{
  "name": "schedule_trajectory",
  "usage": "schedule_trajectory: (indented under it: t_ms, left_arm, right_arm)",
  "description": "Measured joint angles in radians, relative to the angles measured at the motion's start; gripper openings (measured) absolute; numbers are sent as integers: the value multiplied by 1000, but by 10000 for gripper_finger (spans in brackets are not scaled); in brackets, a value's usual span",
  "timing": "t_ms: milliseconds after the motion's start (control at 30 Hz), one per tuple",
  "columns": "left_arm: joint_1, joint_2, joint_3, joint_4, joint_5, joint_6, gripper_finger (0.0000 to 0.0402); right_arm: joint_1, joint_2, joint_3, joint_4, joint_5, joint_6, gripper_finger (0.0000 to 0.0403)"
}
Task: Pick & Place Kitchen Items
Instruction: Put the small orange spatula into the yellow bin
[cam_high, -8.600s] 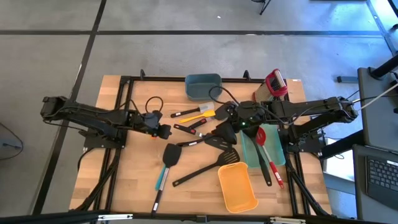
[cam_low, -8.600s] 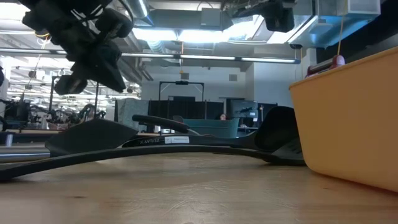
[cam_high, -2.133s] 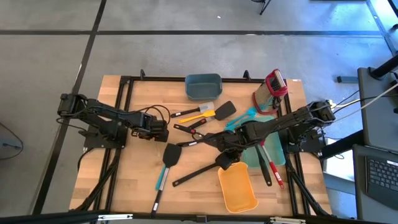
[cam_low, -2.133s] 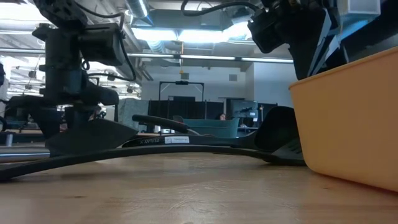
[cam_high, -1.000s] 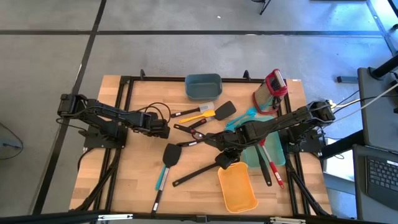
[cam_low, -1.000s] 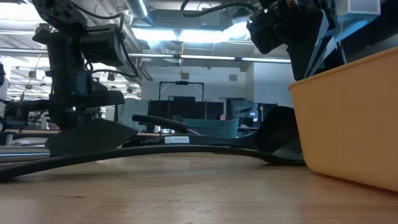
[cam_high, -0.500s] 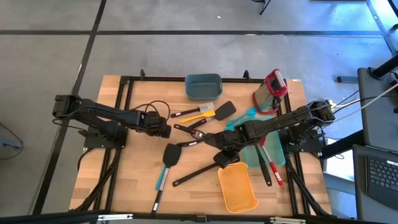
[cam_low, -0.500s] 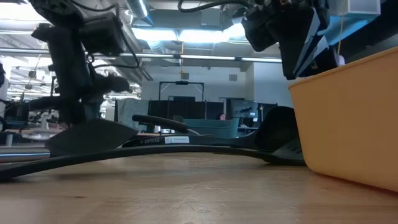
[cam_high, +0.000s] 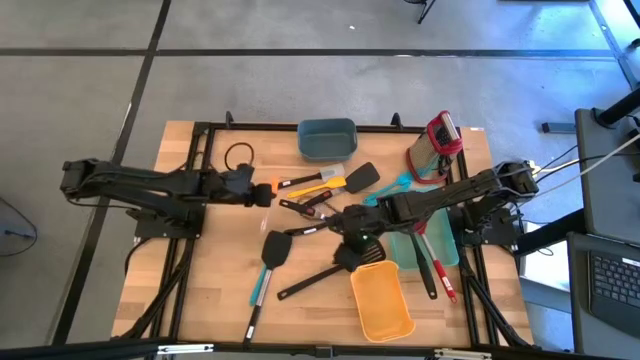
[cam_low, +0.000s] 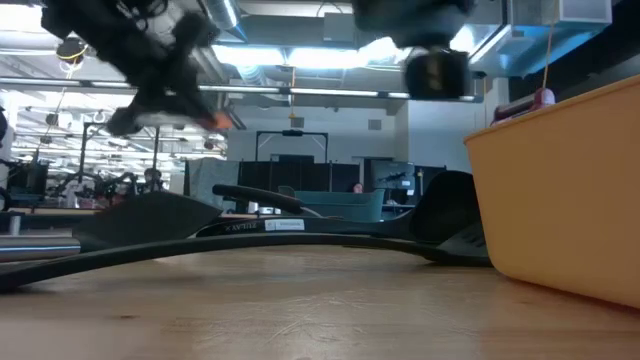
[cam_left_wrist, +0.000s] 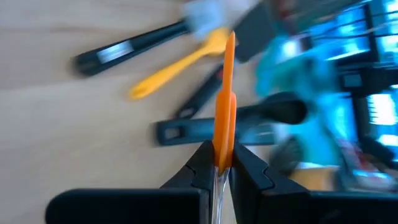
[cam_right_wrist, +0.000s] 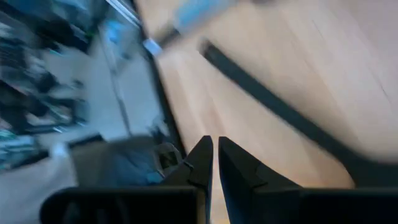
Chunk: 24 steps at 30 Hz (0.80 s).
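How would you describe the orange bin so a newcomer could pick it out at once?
Start at the wooden table and go to its near edge, right of centre. The orange bin lies there, beside the teal tray. It is the only orange container; the bin at the far edge is blue.

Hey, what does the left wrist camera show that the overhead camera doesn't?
Only the left wrist view shows the grip up close: the left tool shut on a thin orange utensil standing on edge between its fingers.

Only the high view shows the whole table, the orange bin, the teal bin and the right tool.

Both show the yellow spatula and black handles lying on the wood.
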Motion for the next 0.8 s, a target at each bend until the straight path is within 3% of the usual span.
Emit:
schedule_trajectory:
  t_ms: [300,500,633,800]
  left_arm:
    - [-64,-45,-16,202,-27,52,18]
    - [-132,-64,-84,380,-154,5,18]
    - [-156,-84,-171,647,-249,-31,18]
    - [-157,-86,-257,974,-203,-73,18]
  right_arm:
    - [-72,-10,0,457,57,43,28]
    - [-132,-10,0,611,97,110,28]
    - [-142,-10,0,690,153,144,28]
    - [-125,-9,0,789,258,181,28]
